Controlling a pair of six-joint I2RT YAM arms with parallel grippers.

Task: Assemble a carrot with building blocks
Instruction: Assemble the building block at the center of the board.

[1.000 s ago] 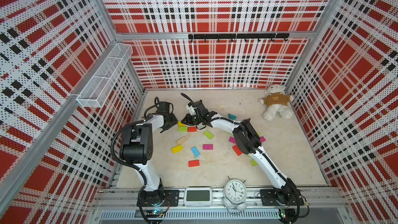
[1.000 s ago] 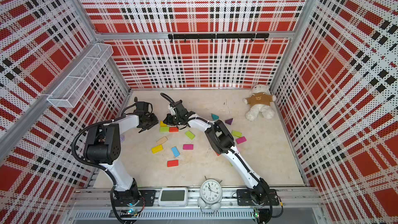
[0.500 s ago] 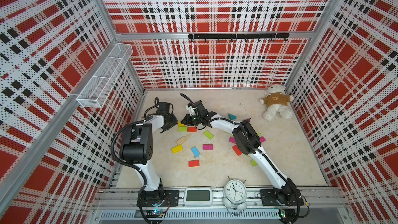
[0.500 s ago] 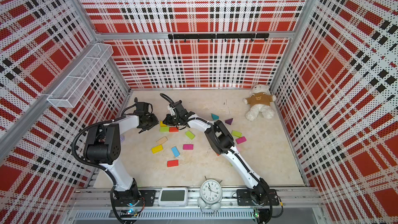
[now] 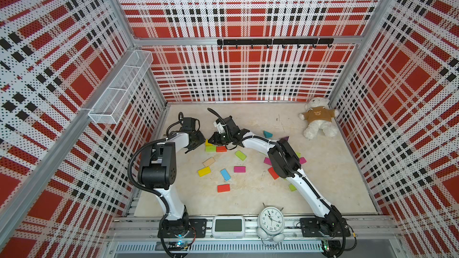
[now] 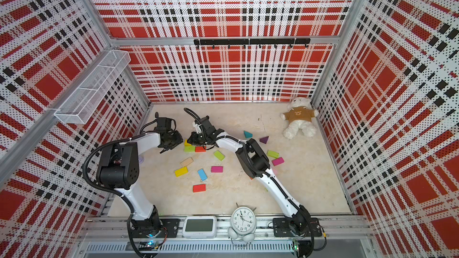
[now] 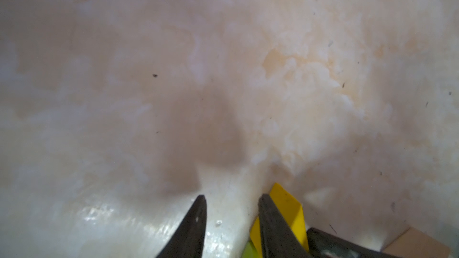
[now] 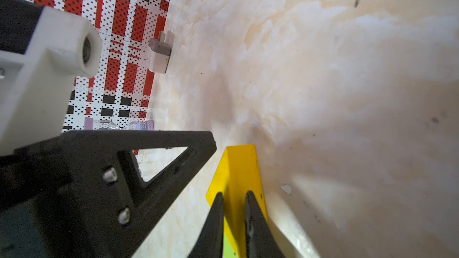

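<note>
Yellow block (image 8: 236,170) sits under right tool (image 8: 233,196), basket (image 5: 116,95) wall-mounted.

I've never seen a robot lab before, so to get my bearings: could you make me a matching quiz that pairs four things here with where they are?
Things:
1 teddy bear
2 alarm clock
3 wire basket
4 yellow triangular block

Places:
A on the left wall
B at the right pincer's tips
C far right corner of the table
D on the front rail

Pairs: 1-C, 2-D, 3-A, 4-B.
</note>
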